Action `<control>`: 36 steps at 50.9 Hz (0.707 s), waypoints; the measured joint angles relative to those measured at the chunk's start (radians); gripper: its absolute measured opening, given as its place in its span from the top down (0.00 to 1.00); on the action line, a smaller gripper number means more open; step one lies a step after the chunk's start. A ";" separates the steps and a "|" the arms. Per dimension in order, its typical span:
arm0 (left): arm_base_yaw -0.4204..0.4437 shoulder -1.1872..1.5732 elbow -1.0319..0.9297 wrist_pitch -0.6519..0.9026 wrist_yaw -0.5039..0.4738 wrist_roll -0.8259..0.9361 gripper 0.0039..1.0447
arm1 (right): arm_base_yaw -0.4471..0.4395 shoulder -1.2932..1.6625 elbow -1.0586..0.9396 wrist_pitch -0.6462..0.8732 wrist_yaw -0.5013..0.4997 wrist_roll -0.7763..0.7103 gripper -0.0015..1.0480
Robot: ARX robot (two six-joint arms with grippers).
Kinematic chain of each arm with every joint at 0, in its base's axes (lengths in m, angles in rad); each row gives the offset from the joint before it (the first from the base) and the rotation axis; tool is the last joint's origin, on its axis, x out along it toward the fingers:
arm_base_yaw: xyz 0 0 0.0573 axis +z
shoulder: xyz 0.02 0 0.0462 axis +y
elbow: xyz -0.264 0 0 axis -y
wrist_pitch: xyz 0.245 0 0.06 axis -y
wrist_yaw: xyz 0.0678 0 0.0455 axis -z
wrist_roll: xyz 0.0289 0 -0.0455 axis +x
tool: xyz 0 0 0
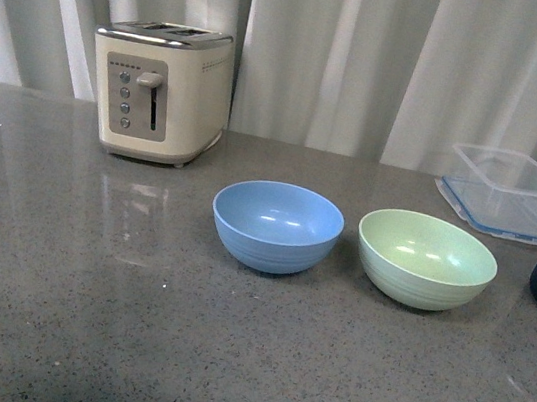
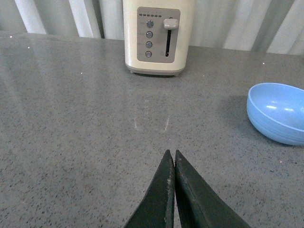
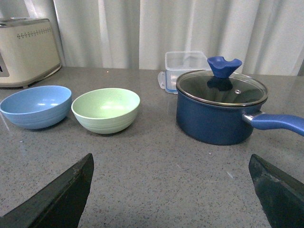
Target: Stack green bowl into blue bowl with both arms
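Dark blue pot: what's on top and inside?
A glass lid with a blue knob covers the pot. The inside looks dark through the glass; contents cannot be told.

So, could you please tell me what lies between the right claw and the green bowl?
Nothing but bare grey countertop: in the right wrist view the stretch from the open right claw to the green bowl holds no object.

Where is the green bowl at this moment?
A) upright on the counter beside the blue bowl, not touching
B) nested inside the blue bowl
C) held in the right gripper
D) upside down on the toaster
A: the green bowl stands upright on the countertop beside the blue bowl, a gap showing between them.
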 joint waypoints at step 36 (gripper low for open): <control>0.070 -0.388 -0.203 -0.182 0.068 0.000 0.97 | 0.000 0.000 0.000 0.000 0.000 0.000 0.10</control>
